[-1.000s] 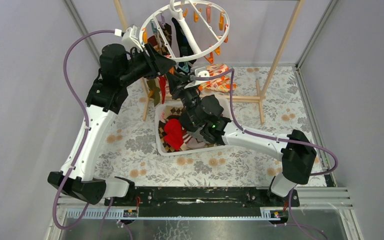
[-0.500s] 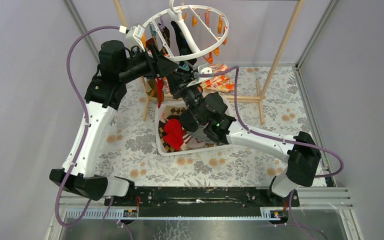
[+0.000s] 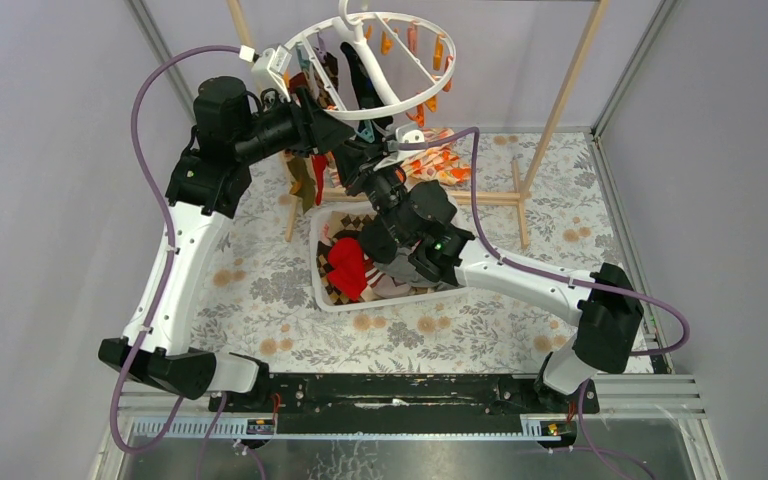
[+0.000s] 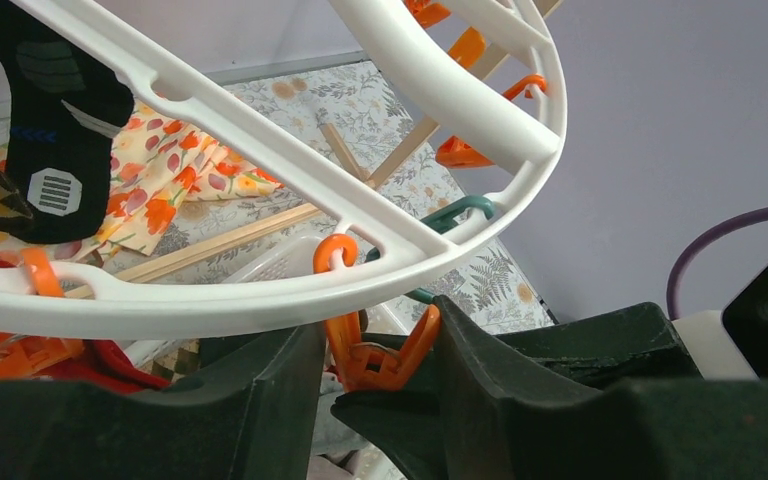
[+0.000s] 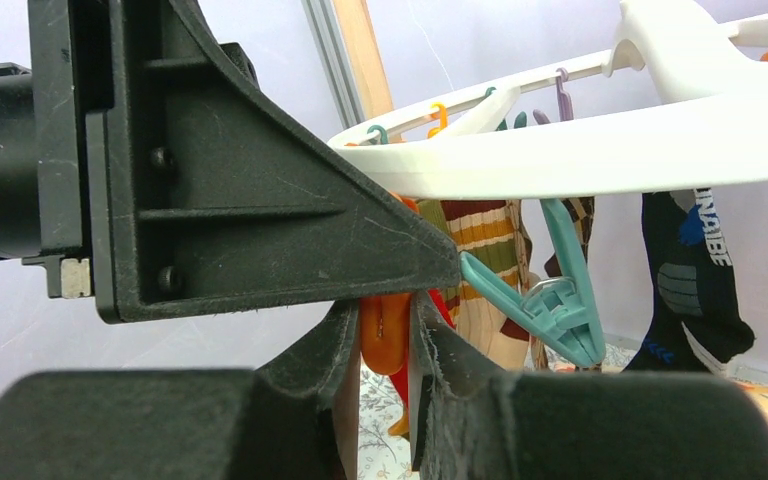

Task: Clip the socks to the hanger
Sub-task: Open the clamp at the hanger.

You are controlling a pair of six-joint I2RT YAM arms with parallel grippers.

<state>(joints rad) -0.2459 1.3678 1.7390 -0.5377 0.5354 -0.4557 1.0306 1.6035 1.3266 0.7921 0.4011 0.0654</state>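
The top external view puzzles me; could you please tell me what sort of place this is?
Probably a robot test cell staged as a laundry corner: plain panels enclose a floral-covered table with a wooden pole frame, the hanger and a basket of socks.

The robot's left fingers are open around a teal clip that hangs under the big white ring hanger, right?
Not quite: the clip is orange, not teal. In the left wrist view, the left fingers are open around an orange clip that hangs under the big white ring hanger. A teal hook shows just behind it, but the fingers aren't on that one.
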